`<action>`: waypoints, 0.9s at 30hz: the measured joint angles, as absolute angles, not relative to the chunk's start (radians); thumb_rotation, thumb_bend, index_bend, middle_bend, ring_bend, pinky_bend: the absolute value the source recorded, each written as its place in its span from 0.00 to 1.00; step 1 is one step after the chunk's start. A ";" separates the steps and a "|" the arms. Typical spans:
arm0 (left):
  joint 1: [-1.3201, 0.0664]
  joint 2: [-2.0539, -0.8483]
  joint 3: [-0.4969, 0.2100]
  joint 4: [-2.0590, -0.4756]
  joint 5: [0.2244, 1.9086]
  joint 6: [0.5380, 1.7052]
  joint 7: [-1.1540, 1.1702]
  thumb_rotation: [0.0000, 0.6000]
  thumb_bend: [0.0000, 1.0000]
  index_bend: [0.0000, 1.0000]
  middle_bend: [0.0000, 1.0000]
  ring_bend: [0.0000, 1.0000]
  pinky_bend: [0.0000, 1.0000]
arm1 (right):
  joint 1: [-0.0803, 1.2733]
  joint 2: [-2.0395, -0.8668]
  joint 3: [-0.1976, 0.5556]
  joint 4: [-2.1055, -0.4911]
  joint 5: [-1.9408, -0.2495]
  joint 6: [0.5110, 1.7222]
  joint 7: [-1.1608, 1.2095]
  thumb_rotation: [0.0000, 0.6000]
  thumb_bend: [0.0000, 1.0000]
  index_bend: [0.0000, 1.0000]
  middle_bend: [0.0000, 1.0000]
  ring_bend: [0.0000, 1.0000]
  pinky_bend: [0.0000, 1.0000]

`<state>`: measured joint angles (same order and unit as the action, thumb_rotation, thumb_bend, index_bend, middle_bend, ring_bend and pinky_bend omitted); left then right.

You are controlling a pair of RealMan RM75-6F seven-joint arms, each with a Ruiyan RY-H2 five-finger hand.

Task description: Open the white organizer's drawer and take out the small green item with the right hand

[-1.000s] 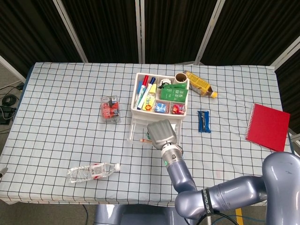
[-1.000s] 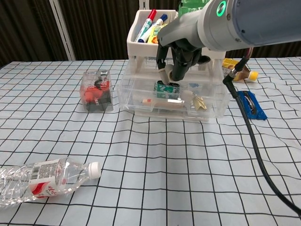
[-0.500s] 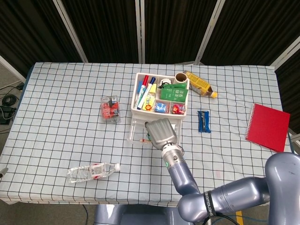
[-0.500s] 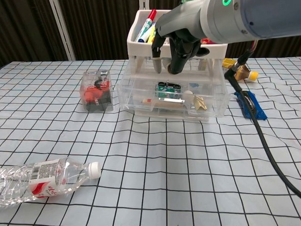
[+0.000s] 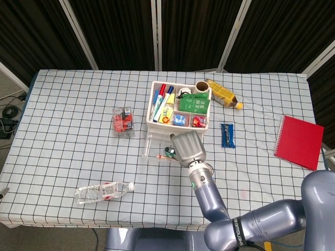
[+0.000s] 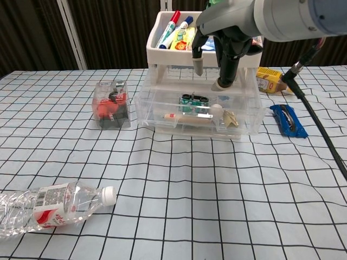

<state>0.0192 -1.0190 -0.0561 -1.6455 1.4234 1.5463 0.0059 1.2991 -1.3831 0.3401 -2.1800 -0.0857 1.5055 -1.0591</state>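
The white organizer [image 5: 155, 121] [image 6: 161, 53] stands mid-table with its clear drawer [image 5: 150, 148] [image 6: 157, 120] pulled out toward me. The small green item [image 5: 168, 152] [image 6: 194, 101] lies inside the drawer near the middle, beside a pale stick and small bits. My right hand [image 5: 189, 147] [image 6: 222, 49] hovers above the drawer's right half, up and to the right of the green item. Its fingers [image 6: 198, 60] hang down apart and hold nothing. No left hand shows in either view.
A clear box with a red item [image 5: 123, 120] [image 6: 111, 104] sits left of the organizer. A water bottle [image 5: 103, 191] [image 6: 49, 208] lies front left. A blue snack bar [image 5: 227, 135] [image 6: 287, 120], a yellow bottle [image 5: 224, 94] and a red notebook [image 5: 299, 140] lie right.
My right hand has lifted out of the drawer and shifted to the right. The green item stays in the drawer, now uncovered.
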 measured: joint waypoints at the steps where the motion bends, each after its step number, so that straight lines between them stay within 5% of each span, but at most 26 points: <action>1: 0.019 -1.019 -0.056 -1.646 1.423 1.546 0.007 1.00 0.00 0.00 0.00 0.00 0.00 | 1.298 -1.383 0.338 -2.177 -0.088 1.505 -1.060 1.00 0.19 0.40 1.00 1.00 0.86; 27: 0.019 -1.017 -0.062 -1.646 1.408 1.543 0.006 1.00 0.00 0.00 0.00 0.00 0.00 | 1.271 -1.425 0.346 -2.078 -0.111 1.410 -0.993 1.00 0.13 0.46 1.00 1.00 0.86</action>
